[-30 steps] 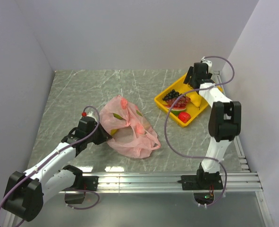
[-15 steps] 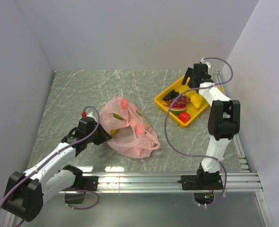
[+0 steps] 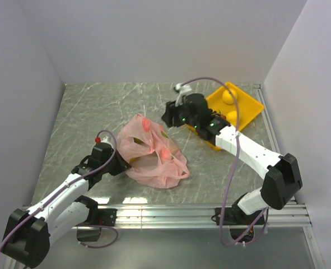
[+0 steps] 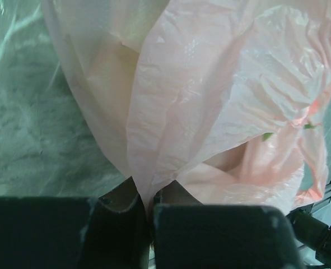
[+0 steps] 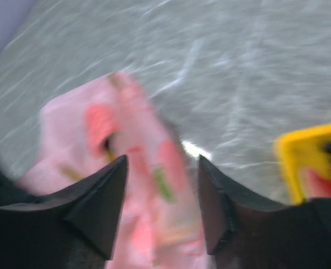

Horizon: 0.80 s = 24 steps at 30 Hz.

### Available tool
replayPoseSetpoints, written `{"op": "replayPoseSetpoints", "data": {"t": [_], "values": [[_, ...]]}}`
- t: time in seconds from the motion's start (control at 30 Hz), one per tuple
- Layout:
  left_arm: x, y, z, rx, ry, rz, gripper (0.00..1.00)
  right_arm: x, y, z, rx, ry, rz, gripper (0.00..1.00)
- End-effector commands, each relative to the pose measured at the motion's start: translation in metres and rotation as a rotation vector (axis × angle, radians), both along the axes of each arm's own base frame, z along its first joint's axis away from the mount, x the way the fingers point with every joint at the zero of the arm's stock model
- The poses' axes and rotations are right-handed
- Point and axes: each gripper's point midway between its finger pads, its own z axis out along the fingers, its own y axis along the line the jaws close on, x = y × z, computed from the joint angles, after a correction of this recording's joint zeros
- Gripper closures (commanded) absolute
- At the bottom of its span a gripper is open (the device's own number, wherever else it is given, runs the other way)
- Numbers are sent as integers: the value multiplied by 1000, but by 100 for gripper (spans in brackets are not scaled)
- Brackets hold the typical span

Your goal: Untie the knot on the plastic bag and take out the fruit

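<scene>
The pink plastic bag [image 3: 152, 152] lies crumpled on the table's middle left. My left gripper [image 3: 119, 166] is at its left edge. In the left wrist view that gripper [image 4: 148, 193] is shut on a fold of the bag [image 4: 210, 101]. My right gripper [image 3: 167, 117] hangs just off the bag's far right side. It is open [image 5: 161, 168], with nothing between its fingers and the blurred bag [image 5: 98, 129] below. Yellow round fruit [image 3: 228, 96] lies in the yellow tray [image 3: 253, 106]. I cannot make out the knot or any fruit inside the bag.
The right arm stretches across the tray's near half and hides what lies there. The tray's corner [image 5: 305, 157] shows at the right of the right wrist view. Walls close in the table at the left, back and right.
The right arm has swung from over the tray at the back right to the bag's far side. Its jaws are somewhat less wide. The left gripper keeps its hold.
</scene>
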Motion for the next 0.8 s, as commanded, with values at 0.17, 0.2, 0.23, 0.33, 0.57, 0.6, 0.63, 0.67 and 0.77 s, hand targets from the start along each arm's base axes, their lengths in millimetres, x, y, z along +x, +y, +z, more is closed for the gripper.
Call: {"op": "replayPoseSetpoints", "data": {"t": [0.17,0.2,0.23,0.33,0.57,0.6,0.63,0.67,0.77], "values": [[-1,1,4,-27,-5,40,93,-105,97,-51,-34,136,406,60],[-1,2,4,-31,-7,51,93,-117,109,-54,-25,141,441,61],[-1,3,4,-31,-10,62,93,-126,117,-66,-25,171,480,62],[3,6,13,-48,-47,104,93,-138,137,-85,-27,200,520,61],[15,12,39,-81,-124,178,92,-124,160,-128,-41,251,501,59],[16,12,39,-75,-125,178,92,-120,162,-131,-45,242,489,59],[16,13,38,-70,-121,179,92,-116,163,-136,-52,237,476,54],[16,13,36,-61,-112,176,92,-112,163,-138,-55,226,461,50],[15,11,28,-51,-89,160,91,-95,165,-142,-64,175,400,26]]}}
